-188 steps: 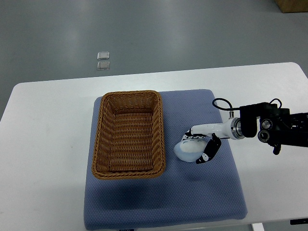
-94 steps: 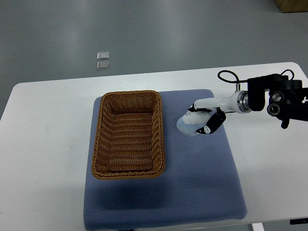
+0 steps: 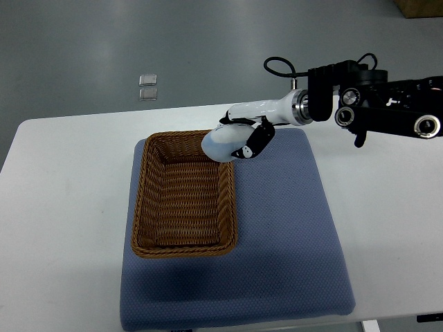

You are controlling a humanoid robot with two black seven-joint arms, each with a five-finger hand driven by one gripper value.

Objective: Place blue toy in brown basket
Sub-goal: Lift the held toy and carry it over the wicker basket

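My right hand (image 3: pixel 239 140) is shut on the pale blue toy (image 3: pixel 221 144), a rounded plush shape. It hangs in the air over the far right corner of the brown wicker basket (image 3: pixel 184 238). The basket is rectangular and lies on the left part of a blue mat (image 3: pixel 291 235); nothing shows inside it. The right arm (image 3: pixel 367 107) reaches in from the right edge, white at the wrist and black further back. No left arm shows.
The blue mat lies on a white table (image 3: pixel 62 207). Two small clear squares (image 3: pixel 148 86) lie on the grey floor beyond the table's far edge. A brown box corner (image 3: pixel 422 7) shows at the top right.
The right hand lifted the blue toy off the mat and carried it up and to the left, from beside the basket's right wall to above its far right corner.
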